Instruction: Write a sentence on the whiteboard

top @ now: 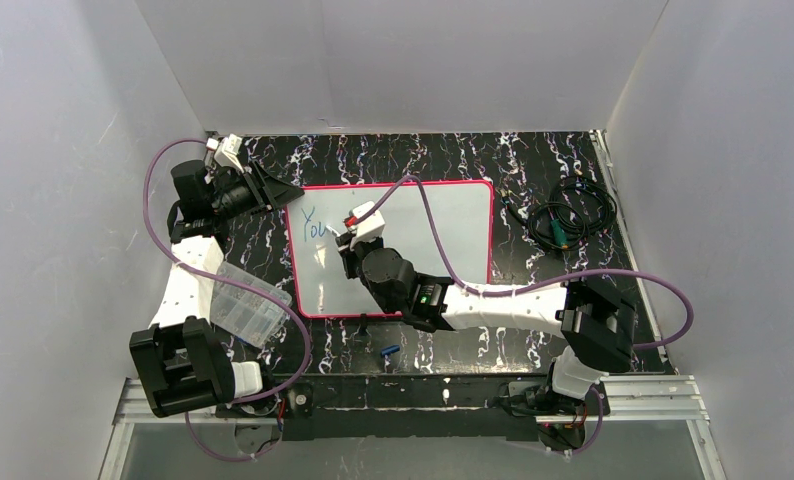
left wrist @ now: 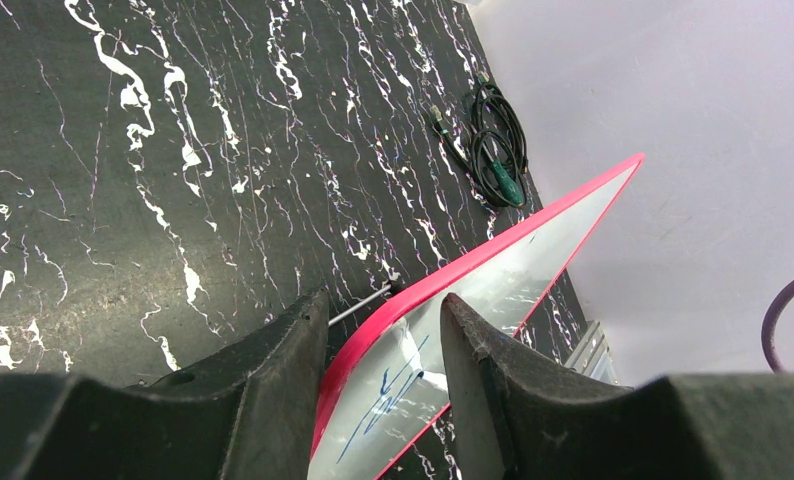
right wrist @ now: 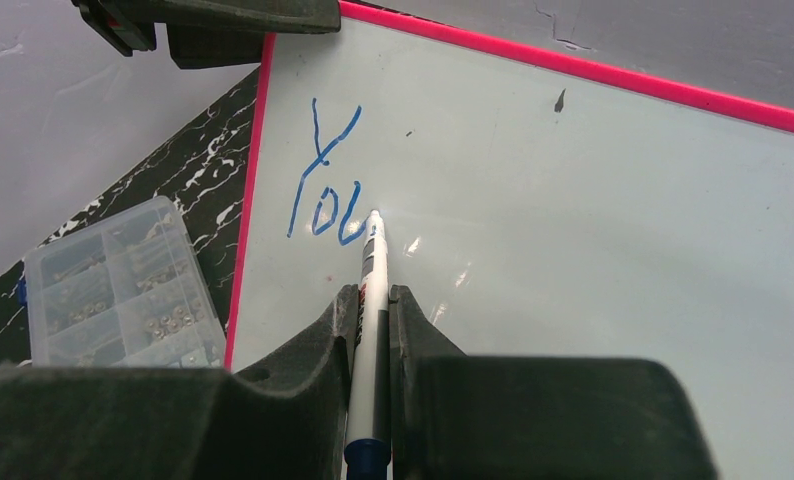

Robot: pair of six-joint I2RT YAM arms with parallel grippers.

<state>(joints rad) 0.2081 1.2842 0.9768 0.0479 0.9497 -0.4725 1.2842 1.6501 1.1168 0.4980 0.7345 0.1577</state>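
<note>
My right gripper (right wrist: 373, 300) is clamped shut on a white pen (right wrist: 374, 262), whose tip touches the whiteboard (right wrist: 593, 220) just right of the last blue letter. The likeliest trouble starts here. If I press too hard, the pen may slide back between the fingers or the tip may skid on the glossy surface and make a stray mark. If I press too lightly, the stroke will break.

My left gripper (left wrist: 385, 305) is partly closed on the board's far left corner, apparently to steady it. If that hold slips, the board could shift under the pen and skew the line. My right arm also reaches across the board, so a low pass could smear the ink.

The board is tilted up above the dark marbled table (top: 533, 160), between a clear plastic box (right wrist: 123, 290) on the left and a coil of cable (top: 571, 215) well off to the right. It has a pink frame and a shiny white face with a few small specks. The sentence (right wrist: 323, 190) is barely begun. It reads roughly "You" in thin blue strokes in the upper left corner, with the last letter unfinished.
</note>
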